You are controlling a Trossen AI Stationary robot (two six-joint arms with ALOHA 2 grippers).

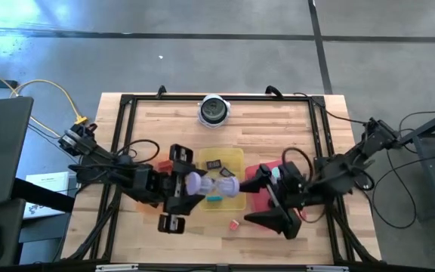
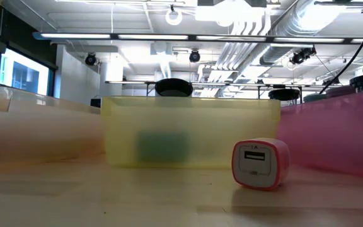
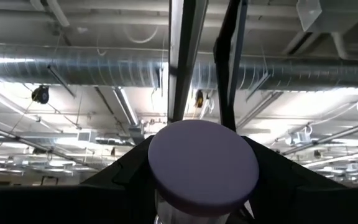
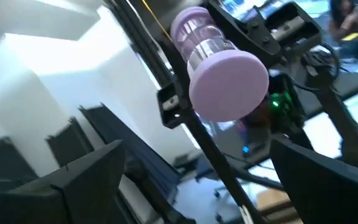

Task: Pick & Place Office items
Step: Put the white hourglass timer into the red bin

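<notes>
As gripped: hourglass (image 1: 211, 183) within left claw (image 1: 187, 183).

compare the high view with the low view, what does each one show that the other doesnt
Only the high view shows both arms: the left claw shut on a purple-capped hourglass over the yellow tray, the right claw open beside it.

Only the low view shows the port on the small pink-and-white charger block's face and the ceiling pipes behind.

Both show the yellow tray, the charger block and the round silver-and-black object.
</notes>
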